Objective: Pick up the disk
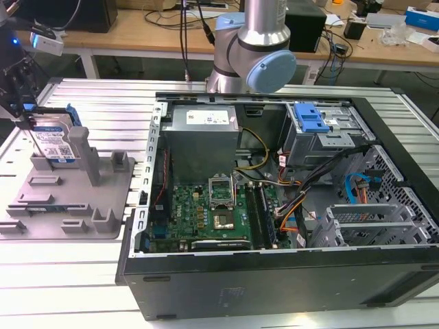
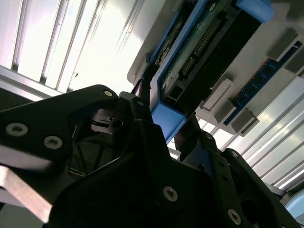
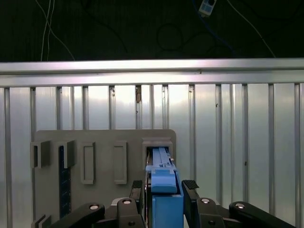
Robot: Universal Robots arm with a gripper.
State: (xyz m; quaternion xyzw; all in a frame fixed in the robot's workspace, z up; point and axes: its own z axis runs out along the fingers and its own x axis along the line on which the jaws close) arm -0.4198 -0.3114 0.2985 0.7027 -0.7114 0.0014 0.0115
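**Fingers point(image 3: 191, 186) closed on the upright disk point(image 3: 164, 178)**

The gripper point(image 3: 164, 192) has its fingers drawn narrow, pressing both sides of the disk's blue rail. The disk stands on edge at the far corner of the grey fixture point(image 1: 75, 199), toward the exterior view's left, beside the bench point(image 1: 62, 281) edge.

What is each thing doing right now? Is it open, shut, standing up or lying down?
disk, standing upright on its edge in the grey fixture.
gripper, astride the disk's top edge.
grey fixture, lying flat, with the disk in one slot.
computer case, lying on its side, open, insides showing.
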